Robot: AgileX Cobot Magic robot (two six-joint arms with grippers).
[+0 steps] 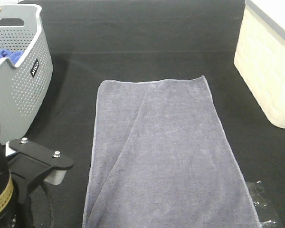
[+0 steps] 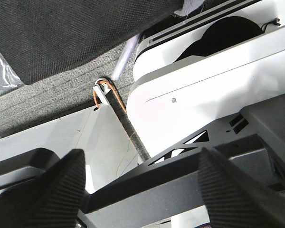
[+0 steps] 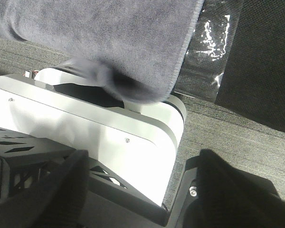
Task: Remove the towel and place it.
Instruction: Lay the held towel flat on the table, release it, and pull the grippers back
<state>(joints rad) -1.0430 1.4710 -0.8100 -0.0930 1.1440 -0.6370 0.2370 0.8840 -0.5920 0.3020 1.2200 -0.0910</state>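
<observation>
The slate-grey towel lies spread on the black table, between grey laundry basket and cream basket; left gripper and right gripper stand spread wide, empty.

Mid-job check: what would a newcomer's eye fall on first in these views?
The slate-grey towel comes first, spread nearly flat down the middle of the black table with one long diagonal crease. Next come the perforated grey basket at the left edge with a blue cloth inside, and the cream bin at the far right.
</observation>
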